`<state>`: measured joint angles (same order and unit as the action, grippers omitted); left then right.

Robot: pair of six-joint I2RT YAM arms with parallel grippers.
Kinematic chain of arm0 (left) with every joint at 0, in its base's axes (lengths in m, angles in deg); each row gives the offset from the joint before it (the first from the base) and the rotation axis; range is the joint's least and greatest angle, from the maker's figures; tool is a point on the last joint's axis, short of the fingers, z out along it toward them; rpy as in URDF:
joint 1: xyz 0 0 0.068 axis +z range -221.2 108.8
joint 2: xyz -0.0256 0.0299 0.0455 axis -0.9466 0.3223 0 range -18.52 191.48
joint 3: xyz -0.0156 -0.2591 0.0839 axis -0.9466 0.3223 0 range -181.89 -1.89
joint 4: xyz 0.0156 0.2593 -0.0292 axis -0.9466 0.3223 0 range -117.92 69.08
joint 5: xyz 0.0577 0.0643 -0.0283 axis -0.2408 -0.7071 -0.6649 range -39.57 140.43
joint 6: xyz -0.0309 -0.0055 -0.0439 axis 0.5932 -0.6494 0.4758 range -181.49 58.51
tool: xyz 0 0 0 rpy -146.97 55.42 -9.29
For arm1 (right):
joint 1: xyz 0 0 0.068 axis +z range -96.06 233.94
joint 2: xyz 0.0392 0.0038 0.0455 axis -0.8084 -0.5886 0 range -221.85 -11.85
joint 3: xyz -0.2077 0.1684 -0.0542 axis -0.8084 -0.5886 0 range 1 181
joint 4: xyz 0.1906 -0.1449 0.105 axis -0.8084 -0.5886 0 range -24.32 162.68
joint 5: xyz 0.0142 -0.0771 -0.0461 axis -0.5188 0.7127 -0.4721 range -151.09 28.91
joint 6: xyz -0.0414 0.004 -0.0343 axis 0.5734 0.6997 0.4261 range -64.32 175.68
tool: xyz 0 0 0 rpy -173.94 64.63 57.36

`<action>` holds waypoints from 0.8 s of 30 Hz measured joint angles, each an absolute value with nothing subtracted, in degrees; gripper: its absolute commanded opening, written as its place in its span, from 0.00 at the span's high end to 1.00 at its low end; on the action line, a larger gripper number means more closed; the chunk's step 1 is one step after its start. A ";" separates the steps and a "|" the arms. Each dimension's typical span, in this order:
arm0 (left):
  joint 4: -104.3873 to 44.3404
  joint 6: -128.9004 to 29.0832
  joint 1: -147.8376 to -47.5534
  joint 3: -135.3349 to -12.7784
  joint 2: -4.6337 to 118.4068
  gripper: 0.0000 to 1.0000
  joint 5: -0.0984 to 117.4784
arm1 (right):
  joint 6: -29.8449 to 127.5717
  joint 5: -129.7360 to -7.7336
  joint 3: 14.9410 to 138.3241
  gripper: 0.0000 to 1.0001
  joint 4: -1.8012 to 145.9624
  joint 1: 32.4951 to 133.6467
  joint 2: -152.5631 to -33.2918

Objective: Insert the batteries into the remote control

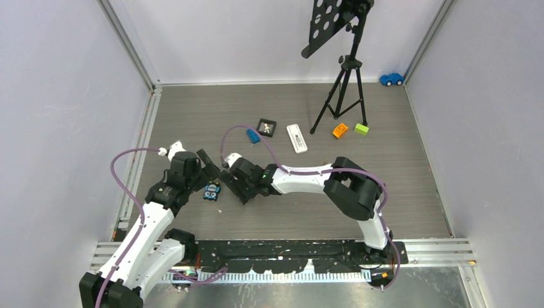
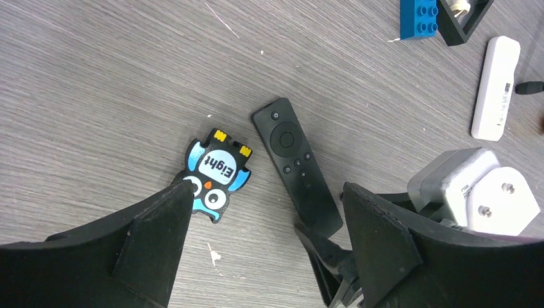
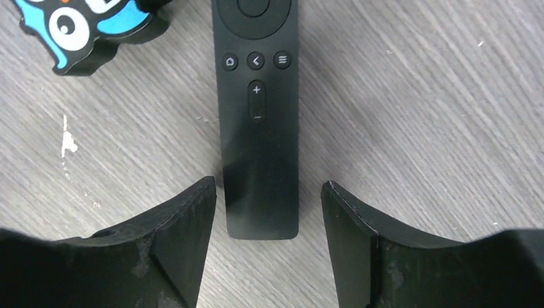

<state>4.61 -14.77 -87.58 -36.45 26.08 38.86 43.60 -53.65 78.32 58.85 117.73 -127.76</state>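
The grey table [image 1: 192, 115] bore everything. We saw the right gripper [image 3: 268, 186] with its fingers apart on either side of the black remote control's [image 3: 260, 147] lower end. The left gripper [image 2: 267, 189] hung spread wide above it. The remote lay face up, just beside a small owl-shaped piece [image 2: 215, 173].

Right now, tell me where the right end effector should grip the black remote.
Grip the remote at its button-free lower end, across its narrow width, from above: it lies flat, face up, with the open right end effector straddling that end.
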 measured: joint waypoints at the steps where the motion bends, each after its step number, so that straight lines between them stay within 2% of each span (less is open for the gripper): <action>1: 4.61 -14.79 -87.58 -36.32 25.90 0.11 38.92 | 43.82 -53.15 78.51 0.44 58.74 117.62 -127.90; 4: 4.61 -14.81 -87.56 -35.95 25.40 0.11 39.23 | 44.63 -52.36 79.21 0.77 58.61 117.51 -128.53; 6: 4.55 -14.94 -87.56 -35.82 25.34 0.08 39.73 | 44.43 -52.41 79.80 0.85 58.57 117.19 -128.95; 13: 3.54 -15.77 -87.56 -35.47 25.36 0.04 44.21 | 40.74 -57.52 78.19 0.87 61.32 114.32 -128.11; 24: 1.99 -22.29 -87.53 -38.68 24.96 0.00 53.81 | 21.90 -82.90 57.51 0.87 82.76 100.60 -113.10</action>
